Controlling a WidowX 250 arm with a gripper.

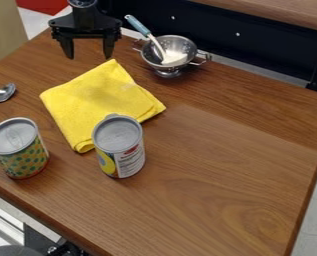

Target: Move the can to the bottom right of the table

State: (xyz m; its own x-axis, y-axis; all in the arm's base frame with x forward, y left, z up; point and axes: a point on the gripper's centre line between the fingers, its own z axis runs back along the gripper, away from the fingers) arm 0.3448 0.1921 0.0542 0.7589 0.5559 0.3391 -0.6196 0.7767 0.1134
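Two lidded cans [118, 145], one yellow cloth [97, 102], one metal colander [181, 44], one spoon [4, 93] and one blue-handled utensil [139, 26]

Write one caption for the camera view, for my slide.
Open gripper above a wooden table with two lidded cans, a yellow cloth, a spoon and a colander.

A brown wood-grain worktop [234, 175]; a black panel [267, 55] beyond its far edge; pale grey floor [315, 210] on the right.

Plain yellow cloth [97, 100], brown wood-grained table [221, 185], green-and-yellow dotted can [24, 161] (grey lid [13, 135])
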